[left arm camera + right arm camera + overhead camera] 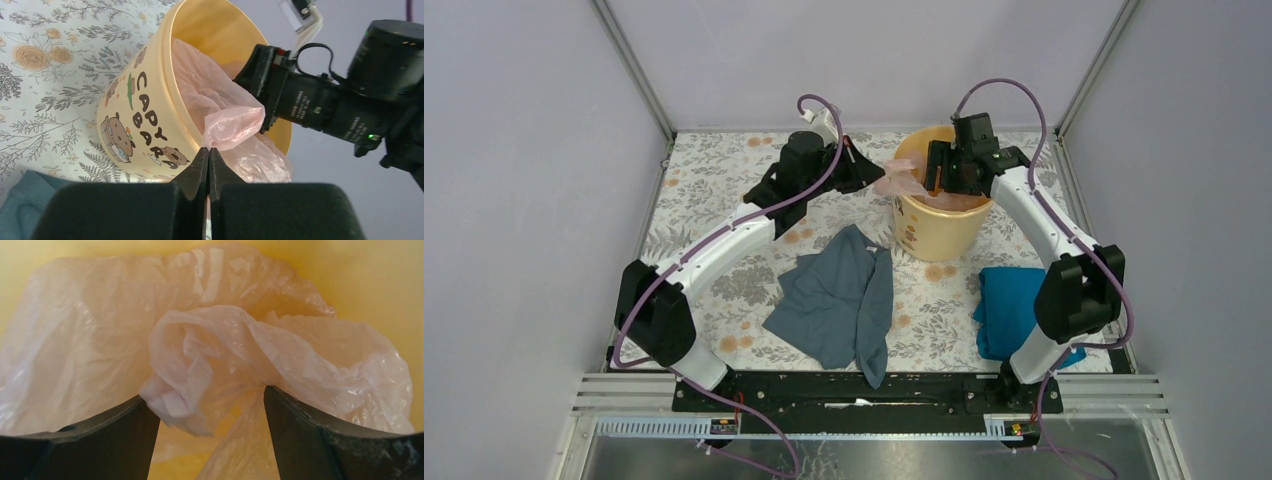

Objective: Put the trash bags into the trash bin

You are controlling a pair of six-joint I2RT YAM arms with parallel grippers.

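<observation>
Inside bin (350,260), right jaws wide around bag (215,355)

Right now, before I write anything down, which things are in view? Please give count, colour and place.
bag: one, translucent pale pink, partly inside the bin, part spilling over the rim towards the left arm
bin: one, yellow-orange inside, cream outside, far side, right of centre
grey cloth: one, grey-blue, table centre
blue cloth: one, bright blue, near right, by the right arm
table: one, floral cover
left gripper: black, shut, apparently pinching the bag beside the bin
right gripper: black, open, above the bin, fingers either side of a bag fold
</observation>
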